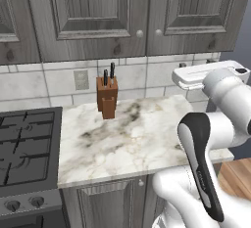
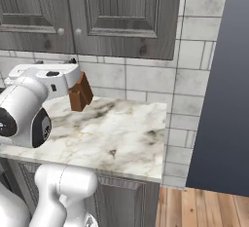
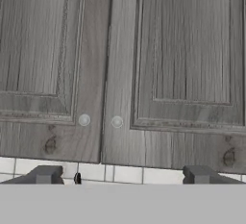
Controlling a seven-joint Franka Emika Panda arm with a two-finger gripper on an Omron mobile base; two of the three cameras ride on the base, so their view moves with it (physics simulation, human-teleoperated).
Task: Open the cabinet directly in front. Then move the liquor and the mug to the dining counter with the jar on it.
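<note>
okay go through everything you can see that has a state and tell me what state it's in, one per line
cabinet: both doors shut, knobs side by side at the seam
gripper: open, facing the doors, holding nothing
knife block: upright on the marble worktop, knives in it
stove: nothing on the burners

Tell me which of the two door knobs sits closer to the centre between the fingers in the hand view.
The right door's knob, just right of the seam; the left door's knob sits farther off-centre. Both cabinet doors are shut.

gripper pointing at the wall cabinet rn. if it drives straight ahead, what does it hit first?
Probably the cabinet, low on the closed doors near the two knobs. The gripper has open jaws and nothing shows between it and the doors, though depth is hard to judge.
</note>
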